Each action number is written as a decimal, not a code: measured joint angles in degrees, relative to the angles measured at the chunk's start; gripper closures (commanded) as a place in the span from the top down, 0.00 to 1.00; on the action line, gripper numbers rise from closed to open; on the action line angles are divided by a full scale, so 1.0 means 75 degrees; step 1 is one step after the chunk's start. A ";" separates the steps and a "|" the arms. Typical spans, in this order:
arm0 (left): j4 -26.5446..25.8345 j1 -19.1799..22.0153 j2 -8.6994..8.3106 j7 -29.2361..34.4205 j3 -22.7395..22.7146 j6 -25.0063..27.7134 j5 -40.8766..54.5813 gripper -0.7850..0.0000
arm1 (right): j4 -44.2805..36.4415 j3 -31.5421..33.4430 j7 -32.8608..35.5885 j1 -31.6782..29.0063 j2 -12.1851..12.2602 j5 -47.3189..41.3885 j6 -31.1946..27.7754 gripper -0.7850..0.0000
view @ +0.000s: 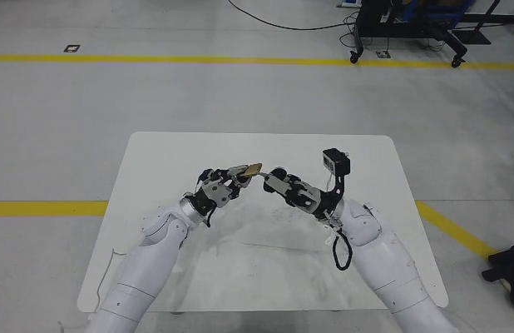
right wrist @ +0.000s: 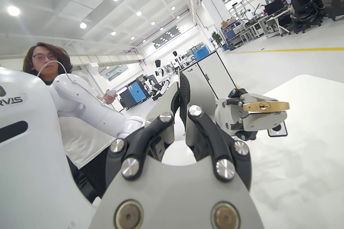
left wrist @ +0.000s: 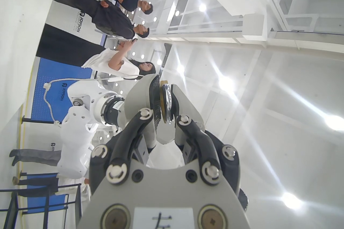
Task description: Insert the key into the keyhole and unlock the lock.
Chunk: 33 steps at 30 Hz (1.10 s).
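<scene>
A brass padlock (view: 252, 169) is held above the middle of the white table by my left gripper (view: 244, 172), which is shut on it. In the left wrist view the padlock (left wrist: 166, 104) shows edge-on between the pads. The right wrist view shows the padlock (right wrist: 266, 106) with its keyhole end turned toward my right gripper (right wrist: 180, 87). My right gripper (view: 270, 177) sits just beside the lock, a small gap apart, its fingers pressed shut. A key is visible between its pads.
The table (view: 157, 166) has free room on all sides of the arms. A black camera (view: 336, 161) sticks up from the right wrist. A wheeled cart with cables (view: 407, 29) stands far behind the table.
</scene>
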<state>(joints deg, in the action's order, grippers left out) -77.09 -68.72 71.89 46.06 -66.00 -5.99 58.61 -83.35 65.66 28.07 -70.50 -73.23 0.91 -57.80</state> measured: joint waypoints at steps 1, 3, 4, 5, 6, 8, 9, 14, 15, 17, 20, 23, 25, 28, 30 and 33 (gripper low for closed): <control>-0.0033 0.0008 0.0000 0.0017 0.0005 0.0002 -0.0043 0.00 | -0.0014 -0.0004 -0.0147 0.0001 -0.0016 0.0179 -0.0025 0.00; -0.0127 -0.0011 -0.0007 0.0075 -0.0004 -0.0012 -0.0124 0.00 | -0.0077 0.0035 -0.0476 -0.0012 -0.0045 0.0701 -0.0028 0.00; -0.0173 -0.0027 -0.0012 0.0101 -0.0014 -0.0023 -0.0162 0.00 | -0.0103 0.0076 -0.0617 -0.0022 -0.0055 0.0995 -0.0013 0.00; -0.0217 -0.0051 -0.0017 0.0116 -0.0029 -0.0033 -0.0179 0.00 | -0.0130 0.0107 -0.0768 -0.0038 -0.0067 0.1298 0.0012 0.00; -0.0274 -0.0087 -0.0022 0.0121 -0.0053 -0.0043 -0.0183 0.00 | -0.0162 0.0123 -0.0965 -0.0057 -0.0088 0.1714 0.0081 0.00; -0.0353 -0.0145 -0.0028 0.0113 -0.0089 -0.0062 -0.0174 0.00 | -0.0212 0.0086 -0.1237 -0.0080 -0.0122 0.2284 0.0229 0.00; -0.0405 -0.0181 -0.0033 0.0110 -0.0112 -0.0076 -0.0166 0.00 | -0.0237 0.0039 -0.1415 -0.0097 -0.0145 0.2588 0.0308 0.00; -0.0640 -0.0315 -0.0056 0.0215 -0.0168 -0.0145 -0.0223 0.00 | -0.0223 -0.0024 -0.2051 -0.0153 -0.0199 0.3500 0.0581 0.00; -0.0709 -0.0348 -0.0062 0.0222 -0.0182 -0.0159 -0.0246 0.00 | -0.0220 -0.0016 -0.2212 -0.0173 -0.0207 0.3653 0.0610 0.00; -0.0811 -0.0399 -0.0070 0.0250 -0.0203 -0.0173 -0.0273 0.00 | -0.0213 0.0018 -0.2457 -0.0212 -0.0212 0.3822 0.0619 0.00; -0.0962 -0.0485 -0.0087 0.0323 -0.0237 -0.0187 -0.0344 0.00 | -0.0226 0.0113 -0.2820 -0.0295 -0.0210 0.4007 0.0585 0.00; -0.1081 -0.0573 -0.0108 0.0396 -0.0281 -0.0173 -0.0446 0.00 | -0.0252 0.0205 -0.3084 -0.0386 -0.0198 0.4082 0.0529 0.00; -0.1146 -0.0626 -0.0124 0.0476 -0.0314 -0.0137 -0.0533 0.00 | -0.0272 0.0261 -0.3192 -0.0431 -0.0188 0.4105 0.0506 0.00; -0.1227 -0.0680 -0.0154 0.0537 -0.0374 -0.0075 -0.0763 0.00 | -0.0335 0.0346 -0.3315 -0.0492 -0.0170 0.4077 0.0430 0.00; -0.1300 -0.0730 -0.0177 0.0564 -0.0418 0.0007 -0.0966 0.00 | -0.0382 0.0418 -0.3377 -0.0541 -0.0152 0.4013 0.0365 0.00; -0.1397 -0.0804 -0.0200 0.0640 -0.0475 0.0105 -0.1096 0.00 | -0.0440 0.0537 -0.3423 -0.0613 -0.0123 0.3926 0.0322 0.00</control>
<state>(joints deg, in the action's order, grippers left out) -87.57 -74.74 70.39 50.85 -69.56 -5.20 50.40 -86.64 69.68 2.40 -75.10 -74.15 30.36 -55.39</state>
